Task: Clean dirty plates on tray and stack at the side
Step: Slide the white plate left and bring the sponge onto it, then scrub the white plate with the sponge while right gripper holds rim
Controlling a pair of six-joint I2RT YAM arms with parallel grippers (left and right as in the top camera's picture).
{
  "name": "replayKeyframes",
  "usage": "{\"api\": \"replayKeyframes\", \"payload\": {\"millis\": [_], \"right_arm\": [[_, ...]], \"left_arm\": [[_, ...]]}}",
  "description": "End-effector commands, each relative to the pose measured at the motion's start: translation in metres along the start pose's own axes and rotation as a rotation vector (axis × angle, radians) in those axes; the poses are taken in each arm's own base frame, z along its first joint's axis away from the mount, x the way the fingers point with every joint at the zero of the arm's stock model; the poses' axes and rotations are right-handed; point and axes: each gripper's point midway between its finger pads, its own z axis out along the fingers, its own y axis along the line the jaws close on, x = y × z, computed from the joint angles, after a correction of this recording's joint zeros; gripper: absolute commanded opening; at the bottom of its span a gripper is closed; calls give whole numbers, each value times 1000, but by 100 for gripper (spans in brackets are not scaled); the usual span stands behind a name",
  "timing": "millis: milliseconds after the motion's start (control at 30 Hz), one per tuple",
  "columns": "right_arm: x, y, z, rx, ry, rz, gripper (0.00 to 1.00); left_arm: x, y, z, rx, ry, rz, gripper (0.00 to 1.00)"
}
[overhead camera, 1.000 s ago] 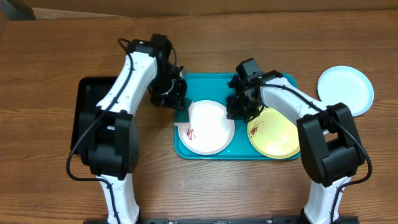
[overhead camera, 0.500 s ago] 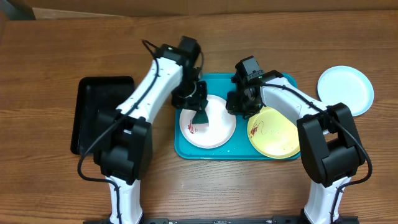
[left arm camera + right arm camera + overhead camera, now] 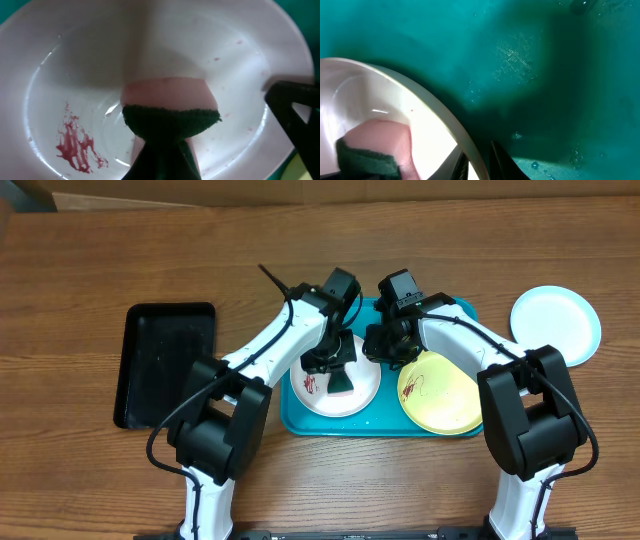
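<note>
The white plate (image 3: 362,396) lies in the left half of the turquoise tray (image 3: 386,416) and has a dark-red smear (image 3: 75,146) on its left side. My left gripper (image 3: 335,365) is shut on a pink sponge with a dark green scouring face (image 3: 170,107) and presses it on the plate's middle. My right gripper (image 3: 383,346) is part open around the white plate's far right rim (image 3: 470,150). The yellow-green plate (image 3: 442,395), with thin red marks, lies in the tray's right half. The pale blue plate (image 3: 556,323) sits on the table at the right.
A black tray (image 3: 165,362) lies on the table at the left. The wooden table surrounds both trays. The tray floor (image 3: 545,60) is wet with droplets. My right finger (image 3: 295,117) shows at the edge of the left wrist view.
My left arm has swung right from the tray's left edge, carrying the sponge onto the middle of the white plate. The right gripper has stayed on the plate's rim.
</note>
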Motion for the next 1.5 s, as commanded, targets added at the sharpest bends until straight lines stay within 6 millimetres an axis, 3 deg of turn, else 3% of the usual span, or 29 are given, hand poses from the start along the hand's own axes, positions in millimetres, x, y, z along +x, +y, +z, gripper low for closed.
{"api": "replayKeyframes", "payload": {"millis": [0,267,433,500,667,800,900,1033,1100,1267,1467], "right_arm": [[-3,-7,2,35,-13,11,17],[-2,-7,2,36,-10,12,17],[-1,-7,2,38,-6,13,17],[-1,-7,2,38,-6,13,17],[0,-8,2,39,-3,14,17],[2,-8,2,42,5,16,17],[2,-9,2,43,7,17,17],[2,-9,2,43,6,17,17],[2,-9,2,43,7,17,17],[2,-9,2,42,7,17,17],[3,-9,2,42,8,17,16]], "left_arm": [[8,21,16,-67,27,-55,4],[-13,100,-2,-427,-100,-78,4],[-23,131,-17,-554,-143,-93,4],[-27,134,-23,-569,-149,-90,4],[-41,122,-47,-545,-179,-96,4],[-52,100,-66,-469,-205,-101,4],[-49,65,-63,-287,-147,-84,4],[-31,2,-48,53,-12,57,4],[-26,-11,-44,114,12,79,4],[-12,-18,-22,119,26,148,4],[-2,11,9,31,38,125,4]]}}
